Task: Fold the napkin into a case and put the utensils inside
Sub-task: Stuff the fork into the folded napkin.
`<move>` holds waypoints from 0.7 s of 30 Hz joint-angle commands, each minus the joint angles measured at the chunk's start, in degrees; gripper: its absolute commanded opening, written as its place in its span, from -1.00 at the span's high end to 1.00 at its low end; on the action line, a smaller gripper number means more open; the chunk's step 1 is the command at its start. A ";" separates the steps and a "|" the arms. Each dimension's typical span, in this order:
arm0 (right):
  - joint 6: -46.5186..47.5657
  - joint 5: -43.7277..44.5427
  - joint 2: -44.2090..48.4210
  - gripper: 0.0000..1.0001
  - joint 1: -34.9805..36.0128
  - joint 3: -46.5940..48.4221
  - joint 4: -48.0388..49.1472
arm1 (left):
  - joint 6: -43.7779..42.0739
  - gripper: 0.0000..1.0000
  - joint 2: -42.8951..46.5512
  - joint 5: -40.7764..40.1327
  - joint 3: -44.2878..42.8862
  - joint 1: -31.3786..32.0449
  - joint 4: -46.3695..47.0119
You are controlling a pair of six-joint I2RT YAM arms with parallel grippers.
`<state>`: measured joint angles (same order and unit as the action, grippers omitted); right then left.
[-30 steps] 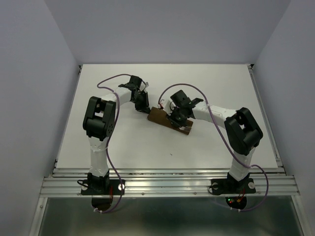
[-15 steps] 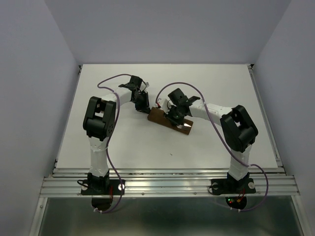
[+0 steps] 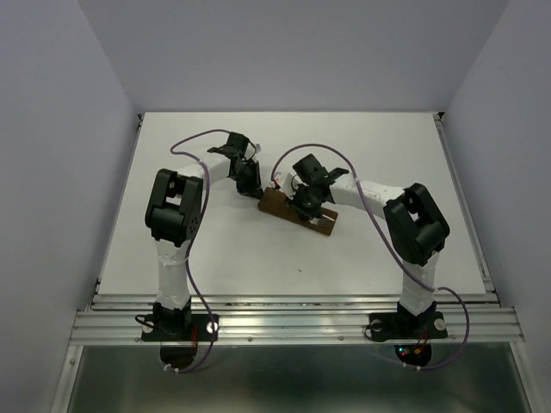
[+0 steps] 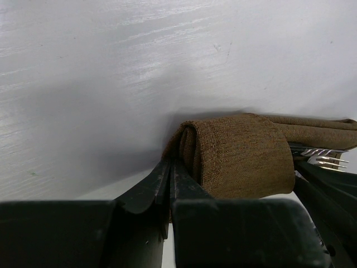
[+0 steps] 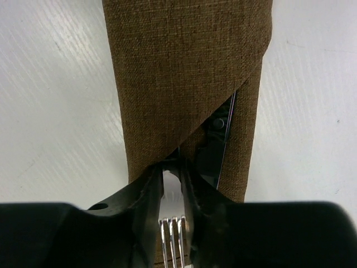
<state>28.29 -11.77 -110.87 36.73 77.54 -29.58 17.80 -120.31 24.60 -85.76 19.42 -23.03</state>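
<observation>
The dark brown napkin lies folded as a narrow case (image 3: 277, 203) at the table's middle. My left gripper (image 3: 256, 191) is shut, its tips pinching the case's rolled left end; the left wrist view shows the gripper (image 4: 170, 164) against the cloth (image 4: 240, 153). My right gripper (image 3: 306, 209) is over the case's right half, opening around the silver fork (image 5: 173, 234), whose handle goes under the diagonal flap of the case (image 5: 184, 72). The fork's tines (image 3: 324, 223) stick out at the right end. The knife (image 5: 222, 139) lies in the pocket beside it, mostly hidden.
The white table (image 3: 215, 249) has a raised rail along its near edge (image 3: 293, 301). Grey walls close in the left, right and back. Both arms' purple cables loop above the table's middle.
My right arm has shifted left along the case with the fork in it, and the fork sits a little deeper under the flap. The left gripper has stayed in place.
</observation>
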 commanded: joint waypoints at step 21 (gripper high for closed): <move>-3.94 7.63 12.07 -1.00 0.36 -2.91 3.65 | -1.28 0.73 0.96 0.36 -0.82 0.62 -2.11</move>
<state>26.50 -6.68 -104.03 36.82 75.88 -29.06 17.61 -120.31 24.67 -85.76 19.51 -23.27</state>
